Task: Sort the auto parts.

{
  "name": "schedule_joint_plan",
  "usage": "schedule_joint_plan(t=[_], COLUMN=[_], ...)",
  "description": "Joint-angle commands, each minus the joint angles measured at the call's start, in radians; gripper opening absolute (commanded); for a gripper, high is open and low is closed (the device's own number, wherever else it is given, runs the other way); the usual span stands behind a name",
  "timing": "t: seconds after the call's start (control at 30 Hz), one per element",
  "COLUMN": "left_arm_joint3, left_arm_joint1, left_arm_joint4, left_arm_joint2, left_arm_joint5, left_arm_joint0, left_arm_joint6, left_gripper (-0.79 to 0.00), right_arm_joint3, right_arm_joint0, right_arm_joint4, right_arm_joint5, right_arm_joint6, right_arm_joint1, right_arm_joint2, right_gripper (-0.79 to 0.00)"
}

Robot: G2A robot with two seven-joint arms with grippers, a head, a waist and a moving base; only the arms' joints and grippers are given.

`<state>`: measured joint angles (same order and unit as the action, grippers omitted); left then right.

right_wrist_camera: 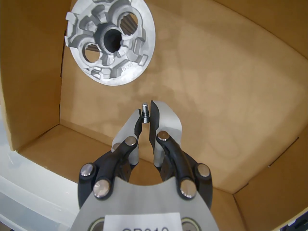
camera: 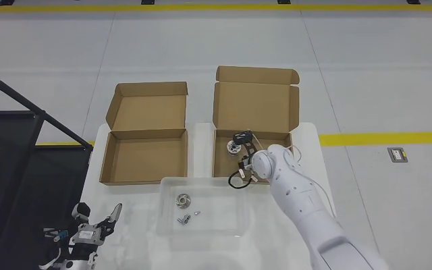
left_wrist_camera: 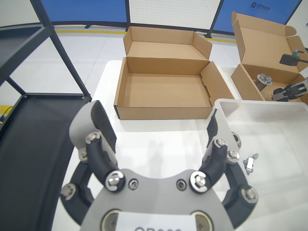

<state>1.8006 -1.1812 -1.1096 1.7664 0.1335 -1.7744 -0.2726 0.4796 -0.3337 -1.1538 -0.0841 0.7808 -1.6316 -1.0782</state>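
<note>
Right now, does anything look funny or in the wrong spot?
Maybe one thing. The right end effector grips a small bolt in the right box, where a big round hub lies, while the left box is empty. That may mix two kinds. Nothing looks spilled or broken.

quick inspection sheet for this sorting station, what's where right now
surface: white table carrying two boxes and a tray
job's things: left box empty; right box holds a metal hub; clear tray holds a disc part and small fasteners
clutter: nothing seen
grippers: left gripper open, at the table's near-left edge; right gripper shut on a bolt above the right box's floor
cables: black cable looped at the right wrist
surroundings: black rack beside the table; yellow floor line; pegboard panels
</note>
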Motion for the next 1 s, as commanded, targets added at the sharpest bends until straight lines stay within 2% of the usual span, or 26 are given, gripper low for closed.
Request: schedule_joint_plan(t=[0.0, 0.13, 0.57, 0.8, 0.97], left_arm_joint3=[0.0, 0.0, 0.0, 0.0, 0.0], left_arm_joint1=[0.0, 0.0, 0.0, 0.0, 0.0], left_arm_joint4=[0.0, 0.0, 0.0, 0.0, 0.0], left_arm_joint2=[0.0, 0.0, 0.0, 0.0, 0.0], left_arm_joint5=[0.0, 0.0, 0.0, 0.0, 0.0], left_arm_joint0=[0.0, 0.0, 0.0, 0.0, 0.0], left_arm_joint6=[0.0, 0.0, 0.0, 0.0, 0.0], left_gripper=[0.0, 0.0, 0.0, 0.0, 0.0], right_arm_joint3=[-0.022, -0.045, -0.002, 0.134, 0.322], right_arm_joint0=[0.009, 0.019, 0.018, -0.04, -0.131], right_arm_joint4=[0.005, 0.012, -0.005, -0.024, -0.064], right_arm_joint5=[-0.004, -0.002, 0.016, 0.003, 0.002], right_arm_joint6=[-0.008, -0.019, -0.036, -0.026, 0.03], right_arm_joint1=[-0.002, -0.007, 0.001, 0.021, 0.048], right_arm_joint2=[0.002, 0.007, 0.007, -0.007, -0.033], right_gripper=[-0.643, -0.554, -0.554, -0.545, -0.529])
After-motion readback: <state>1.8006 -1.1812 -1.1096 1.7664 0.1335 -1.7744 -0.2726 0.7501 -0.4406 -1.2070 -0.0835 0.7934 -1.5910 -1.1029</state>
